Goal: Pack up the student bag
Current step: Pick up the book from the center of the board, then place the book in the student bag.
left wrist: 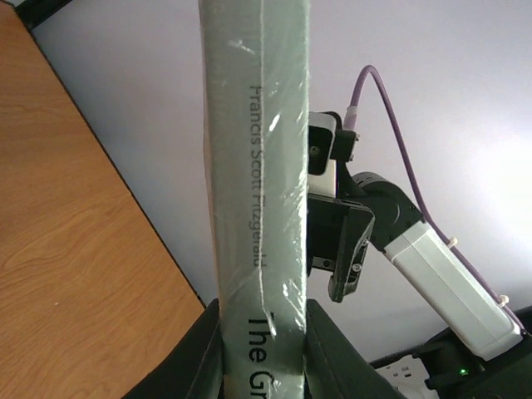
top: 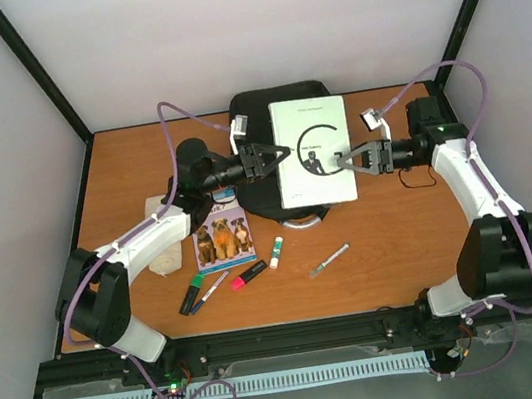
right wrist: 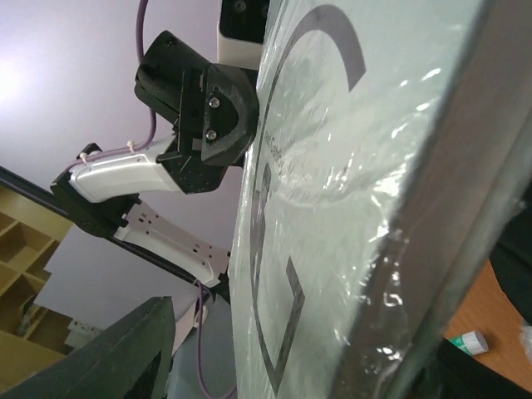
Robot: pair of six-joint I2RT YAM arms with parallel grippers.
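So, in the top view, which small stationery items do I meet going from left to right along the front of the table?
black marker with green cap → blue-and-white pen → red marker → white green-capped tube → silver pen

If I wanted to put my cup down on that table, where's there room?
Bare wood lies on the table's right front, between the silver pen and the right arm, and in the far left corner beside the bag. The left front is crowded: dog booklet, markers, left arm.

White walls [top: 268, 17], wooden table [top: 392, 230]
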